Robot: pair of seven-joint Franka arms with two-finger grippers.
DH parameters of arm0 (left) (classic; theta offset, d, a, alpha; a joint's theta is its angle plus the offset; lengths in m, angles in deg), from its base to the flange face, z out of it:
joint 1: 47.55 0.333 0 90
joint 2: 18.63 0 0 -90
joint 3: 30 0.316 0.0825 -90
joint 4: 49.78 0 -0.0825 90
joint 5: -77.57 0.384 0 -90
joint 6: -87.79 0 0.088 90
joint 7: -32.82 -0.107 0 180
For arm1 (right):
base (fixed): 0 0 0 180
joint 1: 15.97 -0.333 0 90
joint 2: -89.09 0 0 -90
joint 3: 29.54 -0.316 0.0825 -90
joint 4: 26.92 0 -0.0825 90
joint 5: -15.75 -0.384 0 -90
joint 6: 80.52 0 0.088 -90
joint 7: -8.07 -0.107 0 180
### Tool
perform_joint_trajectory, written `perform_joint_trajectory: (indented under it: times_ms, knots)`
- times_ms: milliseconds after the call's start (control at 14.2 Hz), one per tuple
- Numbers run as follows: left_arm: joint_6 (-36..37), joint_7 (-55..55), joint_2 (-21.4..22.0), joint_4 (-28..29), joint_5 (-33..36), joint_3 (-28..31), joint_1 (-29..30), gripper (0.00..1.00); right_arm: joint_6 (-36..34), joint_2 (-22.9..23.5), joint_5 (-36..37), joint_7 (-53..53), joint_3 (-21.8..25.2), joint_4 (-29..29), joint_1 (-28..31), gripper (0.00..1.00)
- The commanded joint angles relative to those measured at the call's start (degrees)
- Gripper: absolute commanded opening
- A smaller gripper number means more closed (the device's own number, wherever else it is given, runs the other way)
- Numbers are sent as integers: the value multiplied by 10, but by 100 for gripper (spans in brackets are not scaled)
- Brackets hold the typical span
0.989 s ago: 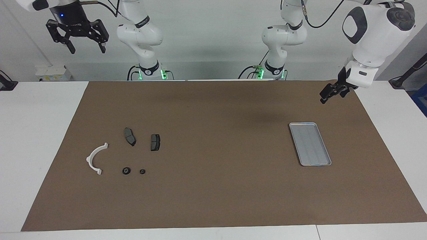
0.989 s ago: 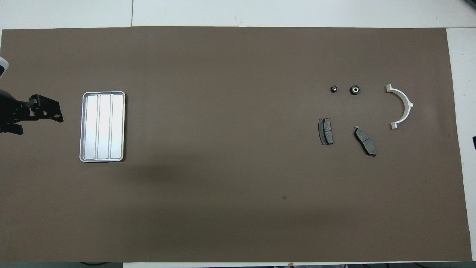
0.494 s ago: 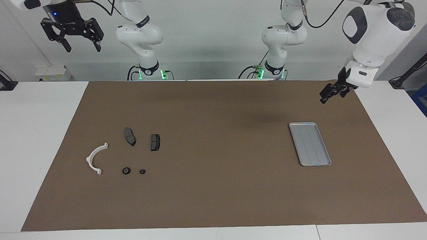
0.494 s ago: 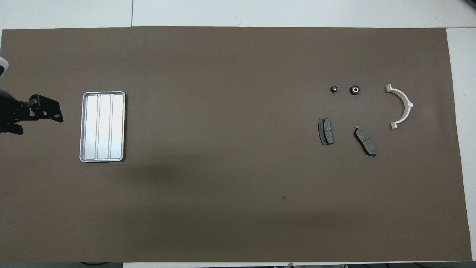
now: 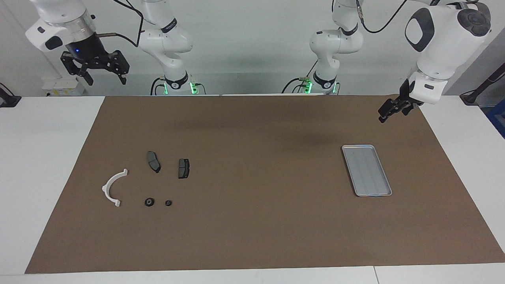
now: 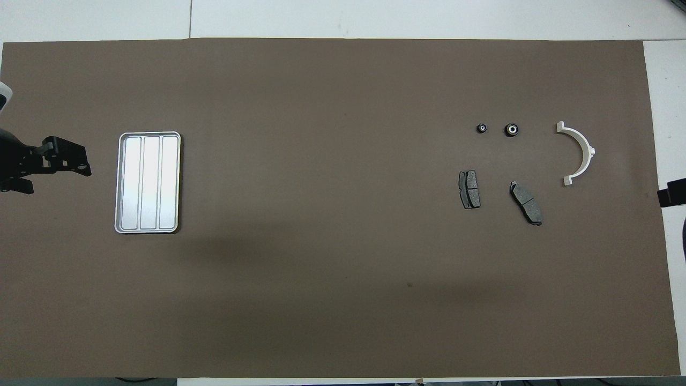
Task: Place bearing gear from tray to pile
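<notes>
The silver ridged tray (image 5: 367,170) (image 6: 147,182) lies bare on the brown mat toward the left arm's end. Toward the right arm's end sits the pile: a white arc (image 5: 113,187) (image 6: 578,153) and two dark brake pads (image 5: 154,161) (image 5: 183,168). Two small black round bearing gears (image 5: 149,202) (image 5: 168,203) (image 6: 512,129) rest beside them, farther from the robots. My left gripper (image 5: 388,112) (image 6: 64,166) hangs open and holds nothing, over the mat beside the tray. My right gripper (image 5: 105,78) is raised, open and holding nothing, over the mat's edge at its own end.
The brown mat (image 5: 252,236) covers most of the white table (image 5: 47,157). A small white box (image 5: 63,86) sits at the wall by the right arm's end. Both arm bases (image 5: 175,85) (image 5: 325,85) stand at the table's edge.
The right gripper has come down from higher up, and its edge now shows in the overhead view. The left arm and all parts have stayed put.
</notes>
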Motion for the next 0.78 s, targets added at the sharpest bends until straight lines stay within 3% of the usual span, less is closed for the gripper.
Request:
perform_joint_trajectory:
  times_ms: [0,706]
  knots:
    - [-11,-2,17,19,-6,0,2,100,13,-11,-15,5,5,-19,-4,100]
    - [-12,-2,17,19,-6,0,2,100,15,-10,-16,-21,5,-19,-3,100]
